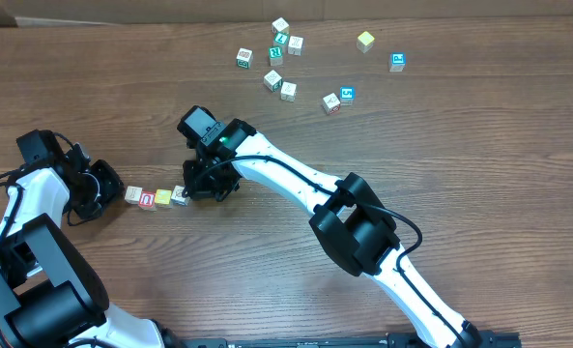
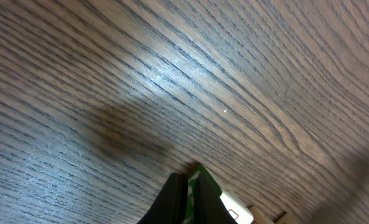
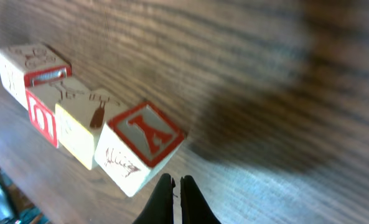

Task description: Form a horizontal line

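The horizontal line (image 1: 156, 197) is a short row of small letter cubes on the wooden table, left of centre. From the left it holds a cream cube (image 1: 133, 194), a red-marked cube (image 1: 148, 199), a yellow cube (image 1: 162, 197) and a white cube (image 1: 179, 195). My left gripper (image 1: 115, 191) is shut, its tips at the row's left end. In the left wrist view a green-edged cube (image 2: 216, 191) sits just past the shut left gripper (image 2: 187, 183). My right gripper (image 1: 190, 191) is shut at the right end. The right wrist view has the right gripper (image 3: 177, 182) beside a red-A cube (image 3: 140, 146).
Several loose letter cubes lie scattered at the back of the table, among them a green one (image 1: 244, 58), a yellow one (image 1: 365, 41) and a blue one (image 1: 397, 61). The right arm (image 1: 296, 184) stretches diagonally across the middle.
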Robot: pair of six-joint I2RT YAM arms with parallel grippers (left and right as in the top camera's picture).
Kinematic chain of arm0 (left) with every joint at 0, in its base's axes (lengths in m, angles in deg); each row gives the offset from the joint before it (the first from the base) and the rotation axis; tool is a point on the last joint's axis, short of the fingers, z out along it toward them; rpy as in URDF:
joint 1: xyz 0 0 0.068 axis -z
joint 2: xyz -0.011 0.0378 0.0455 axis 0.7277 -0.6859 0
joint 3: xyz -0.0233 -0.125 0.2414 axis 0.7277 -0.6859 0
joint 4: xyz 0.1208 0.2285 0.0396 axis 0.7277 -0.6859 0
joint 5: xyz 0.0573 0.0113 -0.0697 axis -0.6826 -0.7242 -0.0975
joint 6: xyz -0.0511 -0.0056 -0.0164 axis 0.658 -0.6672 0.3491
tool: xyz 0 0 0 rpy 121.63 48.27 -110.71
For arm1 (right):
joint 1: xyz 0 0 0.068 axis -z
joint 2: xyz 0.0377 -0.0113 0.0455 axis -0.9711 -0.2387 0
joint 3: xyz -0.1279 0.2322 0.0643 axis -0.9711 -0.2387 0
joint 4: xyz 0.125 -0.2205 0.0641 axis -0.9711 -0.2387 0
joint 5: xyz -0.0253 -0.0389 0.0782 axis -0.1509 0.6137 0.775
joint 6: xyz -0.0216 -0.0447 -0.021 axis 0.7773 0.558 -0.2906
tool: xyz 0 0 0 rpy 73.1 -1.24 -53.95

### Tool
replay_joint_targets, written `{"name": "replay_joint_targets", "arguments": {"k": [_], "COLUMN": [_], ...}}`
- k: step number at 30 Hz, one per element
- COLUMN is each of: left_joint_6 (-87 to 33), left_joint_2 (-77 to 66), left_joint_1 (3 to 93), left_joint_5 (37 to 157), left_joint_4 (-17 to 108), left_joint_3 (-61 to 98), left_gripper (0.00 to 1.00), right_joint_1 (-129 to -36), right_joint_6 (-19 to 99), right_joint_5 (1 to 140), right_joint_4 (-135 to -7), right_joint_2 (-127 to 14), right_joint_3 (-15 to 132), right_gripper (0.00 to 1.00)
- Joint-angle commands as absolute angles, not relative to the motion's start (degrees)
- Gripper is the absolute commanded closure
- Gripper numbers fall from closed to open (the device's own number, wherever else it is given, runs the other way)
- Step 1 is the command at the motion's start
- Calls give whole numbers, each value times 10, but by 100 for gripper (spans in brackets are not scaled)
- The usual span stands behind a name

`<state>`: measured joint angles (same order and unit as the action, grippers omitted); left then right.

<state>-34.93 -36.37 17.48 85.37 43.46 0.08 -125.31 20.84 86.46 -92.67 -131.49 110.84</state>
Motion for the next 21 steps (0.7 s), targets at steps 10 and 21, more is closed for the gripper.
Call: {"name": "replay_joint_targets", "arguments": {"k": [10,21], "left_joint_6": [-343,-344], "left_joint_2": [-374,-374], "left_joint_1": [180,176], "left_joint_5": [860,839], "left_joint_4": [436,442], "left_joint_3": [-4,7], "left_gripper": [95,96], "right_joint_1": [-1252,-1236], "right_joint_6": [208,209], "right_joint_5": [860,798], "right_joint_4": [-906,-969], "right_joint_2": [-1312,-1312], "right_joint_3": [1106,1106], "right_gripper": [96,96]}}
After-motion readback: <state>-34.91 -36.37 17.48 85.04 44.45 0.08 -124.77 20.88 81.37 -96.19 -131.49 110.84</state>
